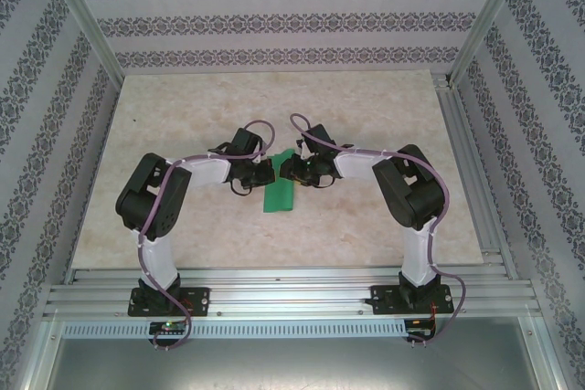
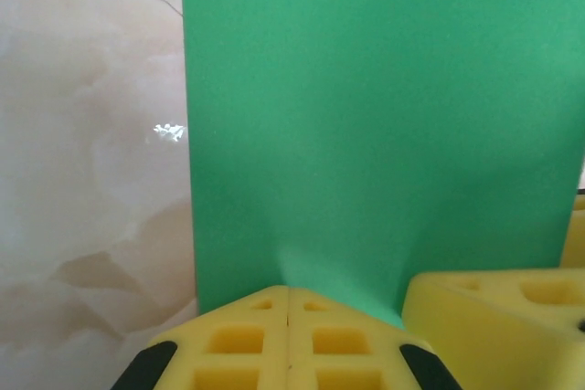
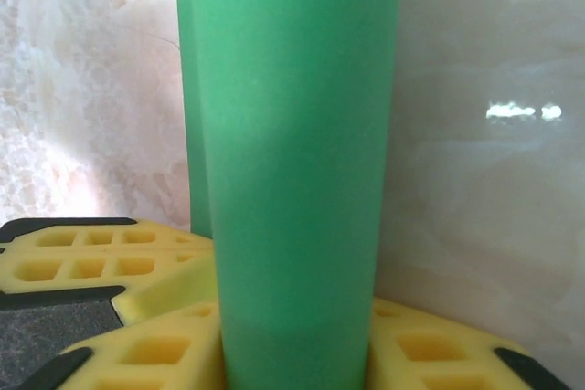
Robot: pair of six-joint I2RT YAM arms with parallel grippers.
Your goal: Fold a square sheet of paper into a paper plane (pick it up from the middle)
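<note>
- sheet of paper (image 1: 277,195): on table (image 1: 366,116), mid-table, between the two grippers
- left gripper (image 1: 262,173): at the sheet's far left edge
- right gripper (image 1: 289,169): at its far right edge

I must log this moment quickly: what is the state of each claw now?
Left claw: closed, pinching the thin bright green paper sheet.
Right claw: partly open around the same sheet.

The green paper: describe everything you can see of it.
The green paper is thin, plain, matte and bright green, with no marks. It is folded into a narrow strip of at least two layers: in the right wrist view, a back layer's edge shows behind the bowed front one. It sits mid-table between the arms. The right gripper has it between partly open yellow fingers. The left gripper, shut, touches its face, where the paper dimples slightly.
</note>
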